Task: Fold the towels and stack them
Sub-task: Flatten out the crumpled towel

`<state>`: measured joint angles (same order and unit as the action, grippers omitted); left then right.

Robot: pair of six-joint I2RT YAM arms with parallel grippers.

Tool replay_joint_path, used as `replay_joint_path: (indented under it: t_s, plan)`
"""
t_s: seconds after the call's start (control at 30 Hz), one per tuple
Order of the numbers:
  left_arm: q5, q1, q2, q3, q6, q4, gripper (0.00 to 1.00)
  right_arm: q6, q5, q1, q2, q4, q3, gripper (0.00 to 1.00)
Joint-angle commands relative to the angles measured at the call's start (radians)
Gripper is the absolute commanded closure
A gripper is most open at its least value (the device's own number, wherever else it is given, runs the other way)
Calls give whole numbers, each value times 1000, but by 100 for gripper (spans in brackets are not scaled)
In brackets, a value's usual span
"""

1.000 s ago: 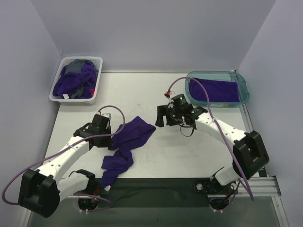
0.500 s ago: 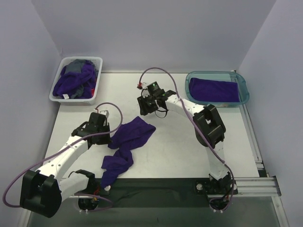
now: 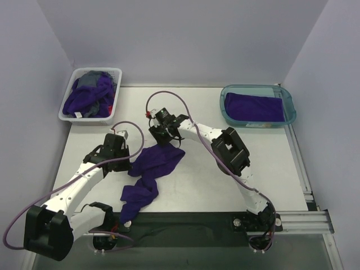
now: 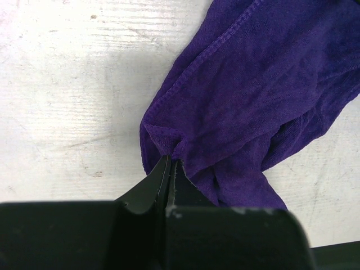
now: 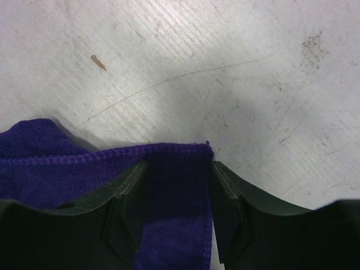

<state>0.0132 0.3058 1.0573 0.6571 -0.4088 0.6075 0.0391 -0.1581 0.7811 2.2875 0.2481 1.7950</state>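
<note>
Two corners suit gripping this soft, limp purple towel (image 3: pixel 160 158): left hand (image 4: pixel 170 164) pinches one shut, right hand (image 5: pixel 177 169) straddles another, jaws half-open.

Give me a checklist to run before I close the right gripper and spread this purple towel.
1. Left gripper shut on the purple towel at its edge: ok.
2. Right gripper open, jaws astride the towel corner: ok.
3. Hem reaches past the right fingertips: ok.
4. Right fingers low enough to pinch the cloth: cannot tell.
5. Towel lying flat: not ok. It is bunched, and its near end trails toward the near edge of the table.
6. Tray ready for stacking: ok, one folded towel lies flat inside.
</note>
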Motion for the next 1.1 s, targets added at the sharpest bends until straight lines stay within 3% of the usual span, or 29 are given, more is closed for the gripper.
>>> replay_joint_path:
  t_s: [0.0,0.43,0.57,0.73,0.8,0.93,1.07]
  plan:
    - [-13,-5,-28,12,7,-45,100,-16,98,14,29,60,43,54]
    - [-13,-7,-40,7,8,-45,100,25,140,20,113,115,76,50]
    - [-10,-7,-45,9,11,-43,100,42,106,9,121,118,75,62]
    - [-9,-5,-52,10,16,-40,100,47,57,-16,98,115,60,69]
    - [-4,-5,-59,15,19,-40,100,27,57,-22,80,112,53,78]
    - [16,-7,-60,70,42,-29,100,12,57,-46,0,100,34,95]
    - [37,-8,-31,183,68,-29,100,-5,72,-71,-85,97,18,99]
